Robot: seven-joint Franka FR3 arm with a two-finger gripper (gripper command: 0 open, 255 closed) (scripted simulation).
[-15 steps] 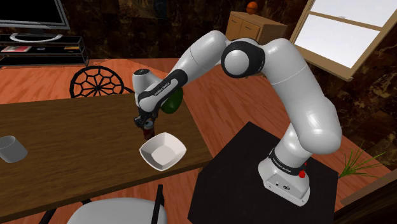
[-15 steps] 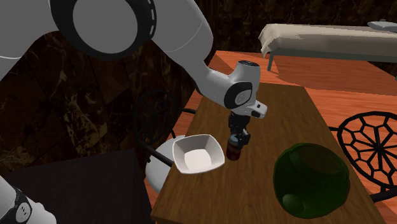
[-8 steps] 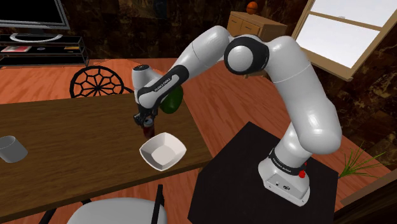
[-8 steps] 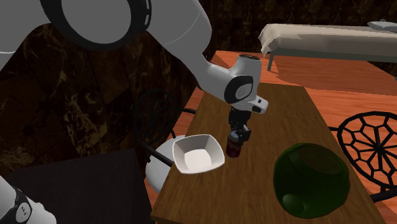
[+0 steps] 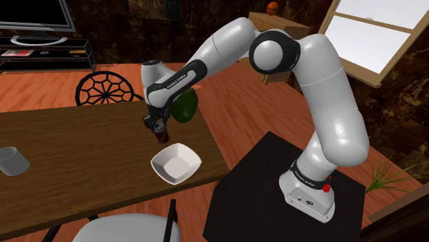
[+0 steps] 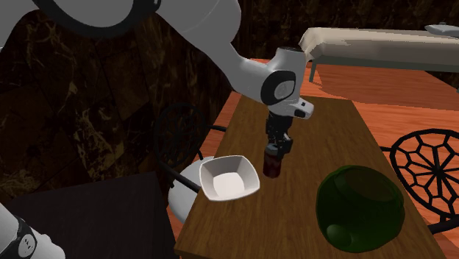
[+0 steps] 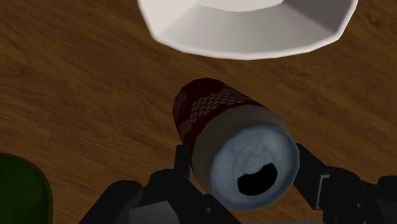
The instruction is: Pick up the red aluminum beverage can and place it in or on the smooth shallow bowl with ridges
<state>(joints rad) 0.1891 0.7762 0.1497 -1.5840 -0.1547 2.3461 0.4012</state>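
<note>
can [image 7: 219,137] clamped in gripper [image 6: 277,147], just beside white bowl [image 5: 165,169]

the can is dark red, with a pale patterned band and a grey lid whose black opening faces the wrist camera. the two black fingers [image 7: 182,162] press on its sides just under the lid, one on each side, so the pincer is closed on it. in the second exterior view the can hangs nearly upright under the hand, just to the right of the bowl. in the shoulder view it is near the bowl's far corner. whether its base touches the wooden table [image 5: 75,148] cannot be told. the bowl is shallow and squarish with rounded corners, and sits near the table edge that faces the black stand [image 5: 261,179]. a dark green round object [image 6: 360,208] rests on the table, apart from both can and bowl.
</note>
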